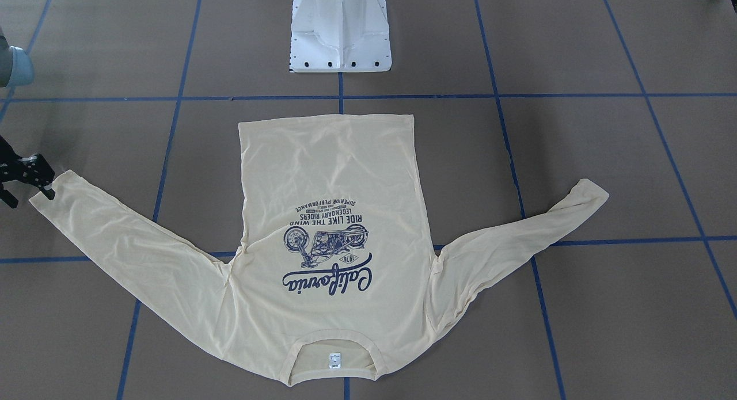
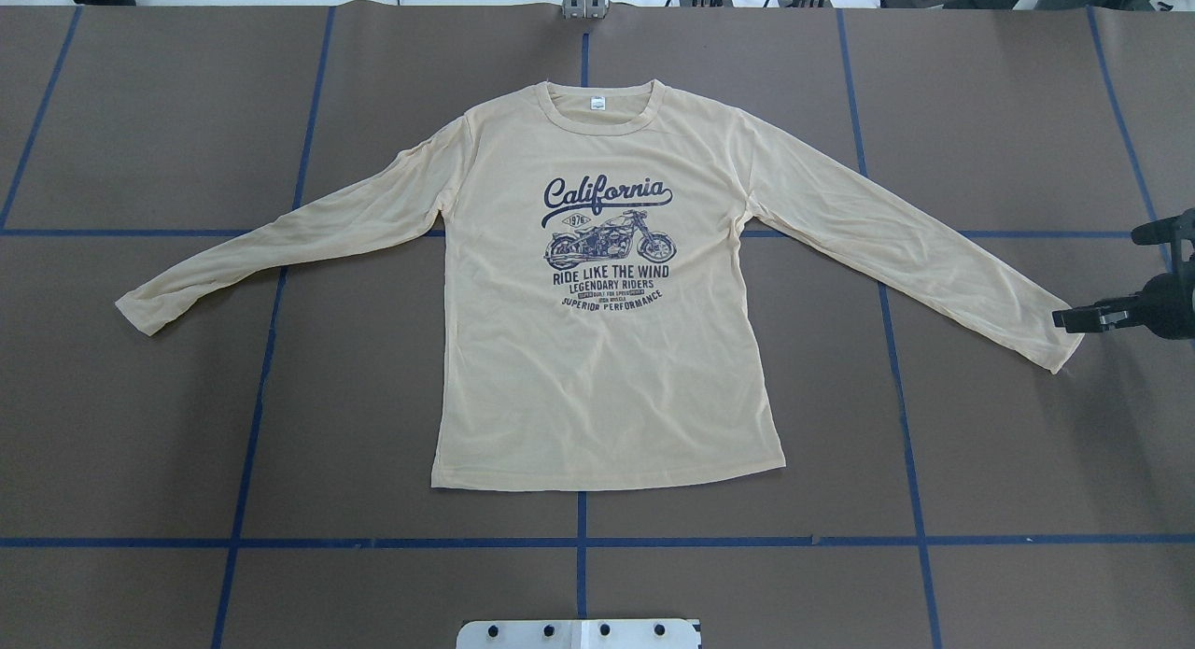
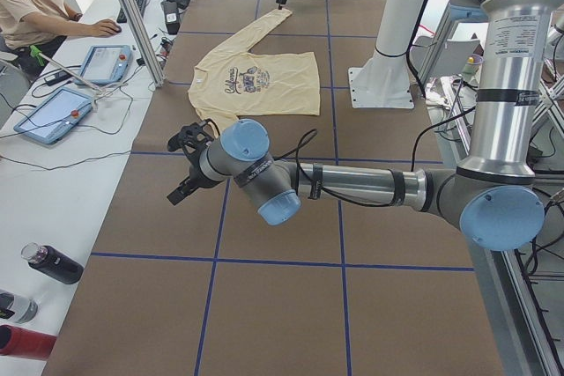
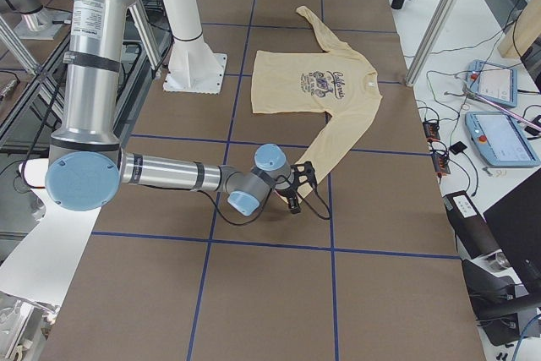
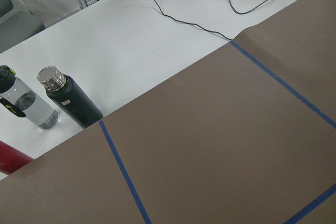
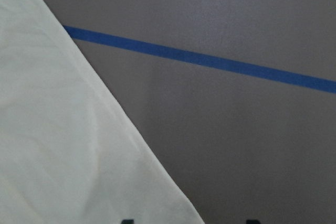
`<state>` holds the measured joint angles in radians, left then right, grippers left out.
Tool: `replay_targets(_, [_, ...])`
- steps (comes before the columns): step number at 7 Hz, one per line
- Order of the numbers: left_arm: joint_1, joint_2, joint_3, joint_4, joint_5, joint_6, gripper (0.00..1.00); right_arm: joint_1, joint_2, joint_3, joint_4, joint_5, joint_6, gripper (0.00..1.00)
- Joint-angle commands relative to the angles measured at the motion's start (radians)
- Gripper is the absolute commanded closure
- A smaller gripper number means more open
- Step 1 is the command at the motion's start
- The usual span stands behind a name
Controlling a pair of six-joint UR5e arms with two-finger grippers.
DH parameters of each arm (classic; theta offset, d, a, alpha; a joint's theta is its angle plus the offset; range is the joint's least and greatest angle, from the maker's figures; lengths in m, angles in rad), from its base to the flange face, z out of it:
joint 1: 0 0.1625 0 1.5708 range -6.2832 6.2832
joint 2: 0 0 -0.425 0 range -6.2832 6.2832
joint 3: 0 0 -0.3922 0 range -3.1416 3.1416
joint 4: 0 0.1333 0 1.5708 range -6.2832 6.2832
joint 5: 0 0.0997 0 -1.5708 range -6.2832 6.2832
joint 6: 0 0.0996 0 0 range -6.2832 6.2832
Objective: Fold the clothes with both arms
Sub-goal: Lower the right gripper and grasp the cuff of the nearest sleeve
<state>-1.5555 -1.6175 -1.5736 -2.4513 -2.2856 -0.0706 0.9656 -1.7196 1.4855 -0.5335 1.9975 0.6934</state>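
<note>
left arm [image 3: 352, 184]: forearm stretched low and level over the brown tabletop [image 2: 980, 425], wrist turned outward, toward the operators' side.
left end effector [image 3: 185, 166]: over bare tabletop, apart from the T-shirt's sleeve on that side. It shows only in the side view, holding nothing, and I cannot tell how far open it is. Its wrist camera sees the tabletop, tape lines [image 5: 123, 174] and the white bench beyond.
right arm [image 4: 169, 173]: forearm also low and level, reaching out from the robot's side to the other sleeve's end.
right end effector [image 4: 300, 190]: fingers spread apart, gripping nothing. It is just beside the cuff [image 2: 1050, 345]. In the wrist view the sleeve's edge runs between the two dark fingertips; contact cannot be judged.
T-shirt [image 2: 607, 378]: pale cream-yellow, flat on the middle of the tabletop, print [image 2: 607, 243] facing up. The hem lies toward the white pedestal [image 1: 341, 31]. Both long sleeves are spread wide and slant back toward the robot's side. The ribbed collar [image 2: 602, 124] and white neck tag [image 2: 595, 105] are at the far end.
beyond the tabletop: a black bottle [image 5: 73, 103] and a clear bottle [image 5: 26, 108] stand on a white bench [image 5: 157, 51].
</note>
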Motion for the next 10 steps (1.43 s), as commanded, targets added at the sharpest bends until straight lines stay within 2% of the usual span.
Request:
replay_targets(1, [0.0, 0.001, 0.001, 0.0, 0.0, 0.0, 0.0, -0.008, 0.0, -0.005, 0.001, -0.005, 0.0, 0.39])
replay_targets(2, [0.0, 0.001, 0.003, 0.0, 0.0, 0.0, 0.0, -0.008, 0.0, -0.005, 0.001, -0.005, 0.0, 0.48])
replay_targets(4, [0.0, -0.001, 0.003, 0.0, 0.0, 0.0, 0.0, -0.008, 0.0, -0.005, 0.001, -0.005, 0.0, 0.57])
replay_targets(5, [0.002, -0.001, 0.003, 0.0, 0.002, 0.0, 0.0, -0.008, 0.0, -0.005, 0.001, -0.005, 0.0, 0.66])
replay_targets(7, [0.002, -0.001, 0.003, 0.0, 0.0, 0.0, 0.0, -0.007, 0.0, 0.004, 0.001, -0.002, 0.0, 1.0])
replay_targets(10, [0.002, -0.001, 0.003, 0.0, 0.0, -0.001, 0.0, -0.005, 0.005, 0.035, 0.001, 0.004, -0.003, 1.0])
